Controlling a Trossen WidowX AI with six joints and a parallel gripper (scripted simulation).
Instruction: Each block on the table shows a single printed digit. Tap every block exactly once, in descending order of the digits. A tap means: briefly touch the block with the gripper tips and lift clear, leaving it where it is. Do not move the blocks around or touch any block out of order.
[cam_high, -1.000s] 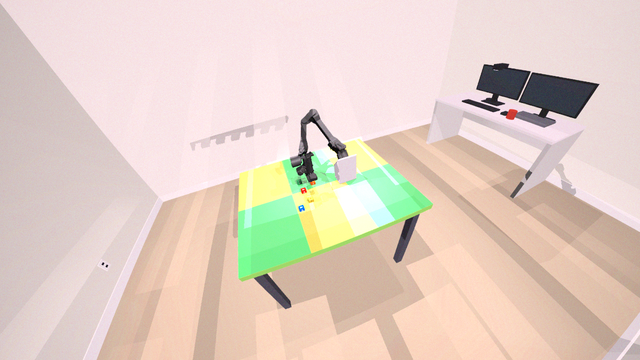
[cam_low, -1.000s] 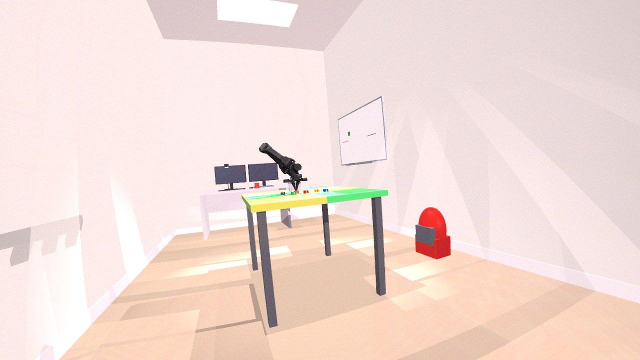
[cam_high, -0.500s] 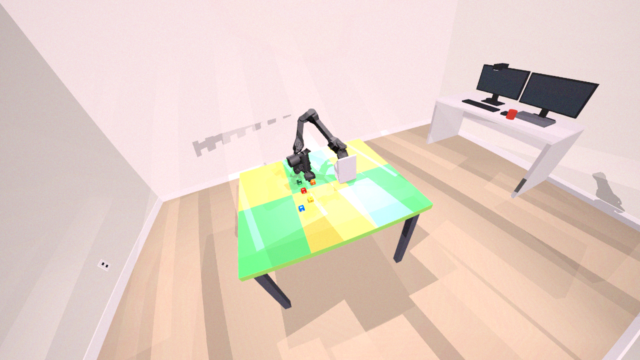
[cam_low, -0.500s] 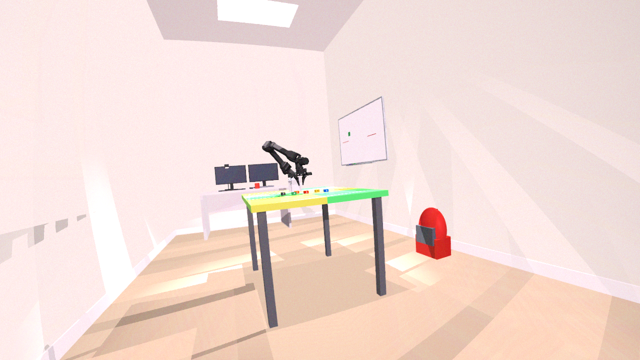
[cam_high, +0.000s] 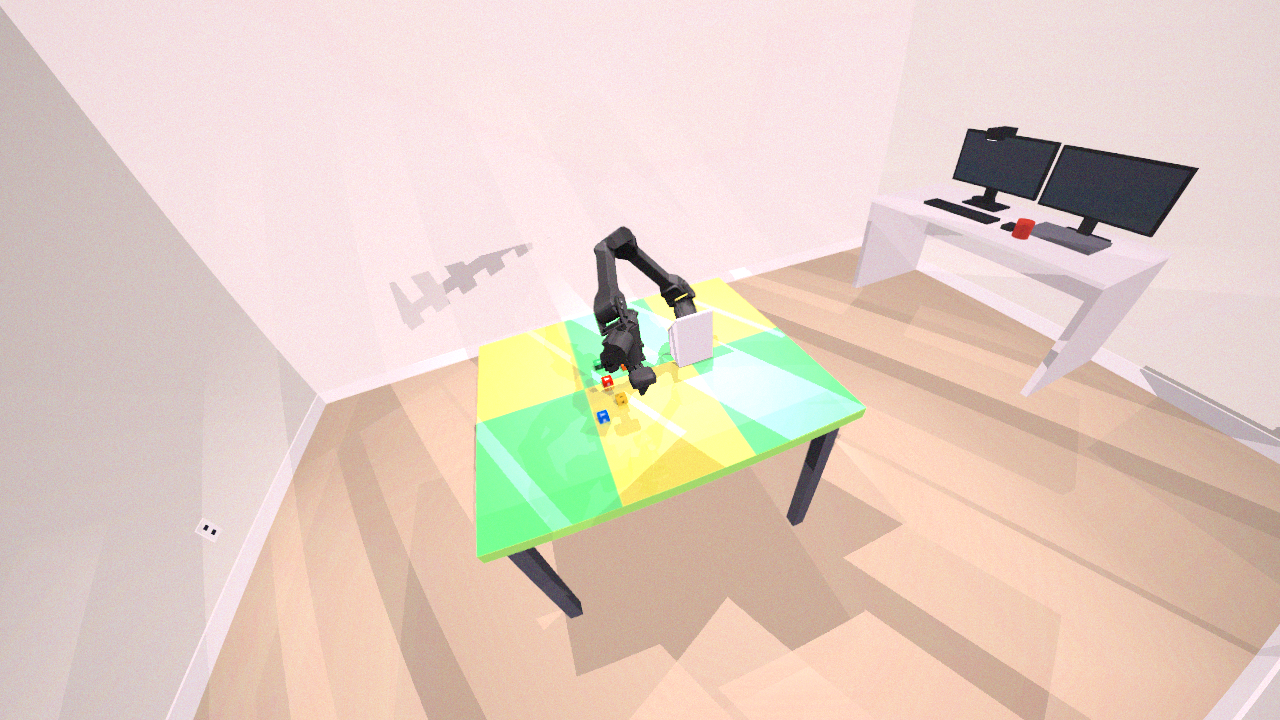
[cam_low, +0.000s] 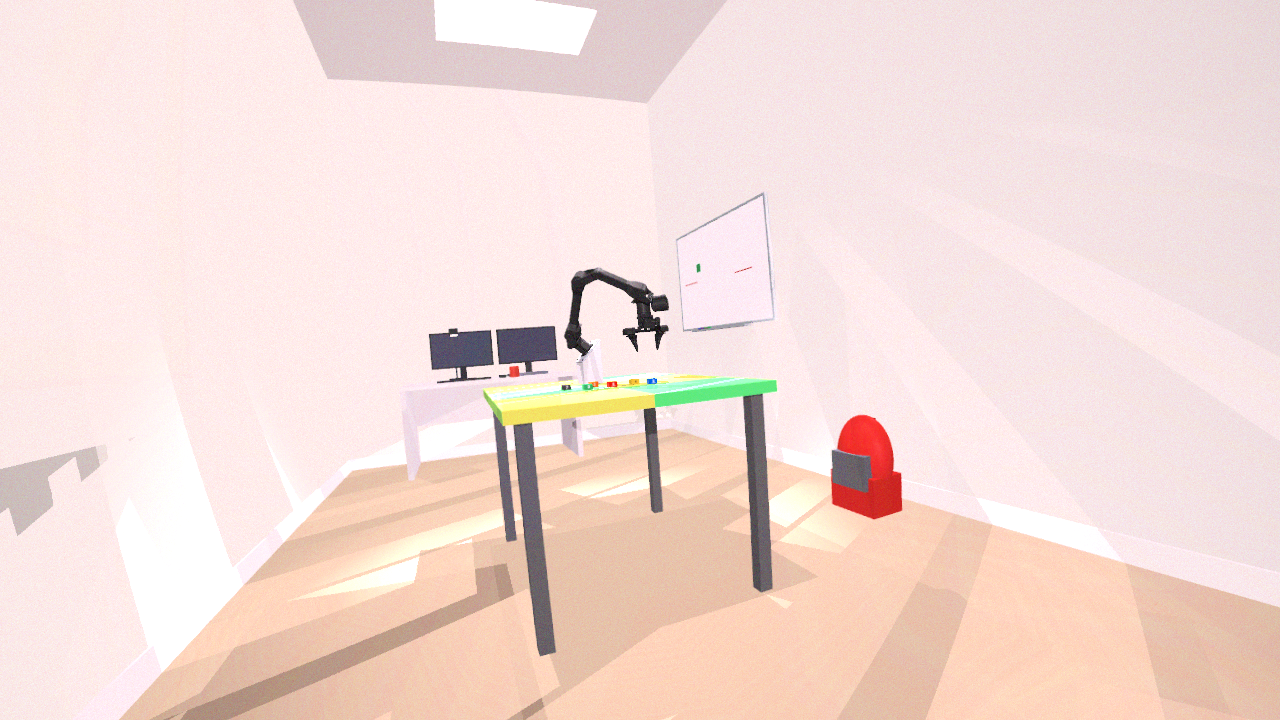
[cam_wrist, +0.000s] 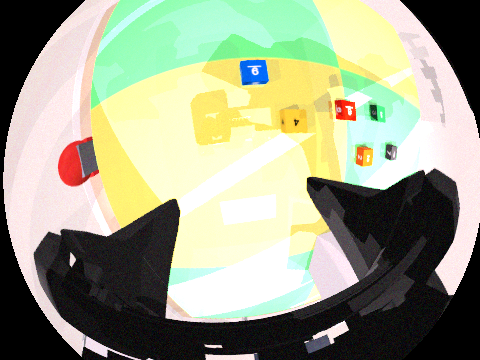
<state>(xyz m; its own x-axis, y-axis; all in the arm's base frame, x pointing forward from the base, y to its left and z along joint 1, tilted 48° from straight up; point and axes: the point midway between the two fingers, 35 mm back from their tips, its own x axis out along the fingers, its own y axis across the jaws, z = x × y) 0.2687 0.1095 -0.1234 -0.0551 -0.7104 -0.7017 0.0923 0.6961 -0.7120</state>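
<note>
My gripper is open and empty, high above the table. The blue block shows a barred 6-or-9 shape, ahead of the fingers in the wrist view. The yellow block shows 4. The red block has a barred digit too small to read surely. The orange block appears to show 2. The green block and dark grey block lie farther right; the grey one looks like 7, the green digit is unclear.
The blocks rest on a green and yellow patterned table. A white panel stands at the arm's base. A desk with two monitors and a red mug stands apart. A red object stands on the floor.
</note>
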